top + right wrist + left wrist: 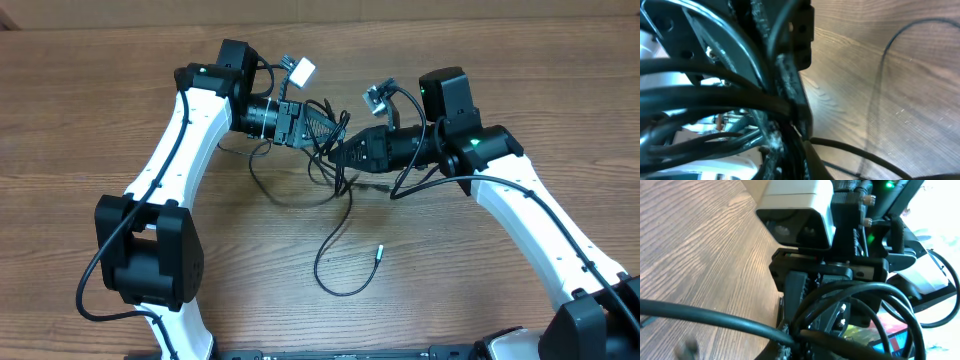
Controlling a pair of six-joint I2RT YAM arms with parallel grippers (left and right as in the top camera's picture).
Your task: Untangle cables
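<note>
The cables (338, 172) are thin black cords bunched in mid-table between my two grippers, which point at each other. One strand loops toward the front and ends in a silver tip (379, 252). Another loop (268, 185) lies on the table below my left gripper. My left gripper (333, 128) is shut on the bunch from the left. My right gripper (340, 152) is shut on it from the right, almost touching the left one. In the left wrist view, cords (740, 322) run into the shut gripper (792, 342). In the right wrist view, strands (715, 95) cross the shut gripper (795, 145).
The wooden table (480, 280) ends at its far edge (520, 22) along the top. My arms' own thicker black wires (95, 275) hang beside each arm. The right arm's camera housing (797, 212) shows close ahead in the upper middle of the left wrist view.
</note>
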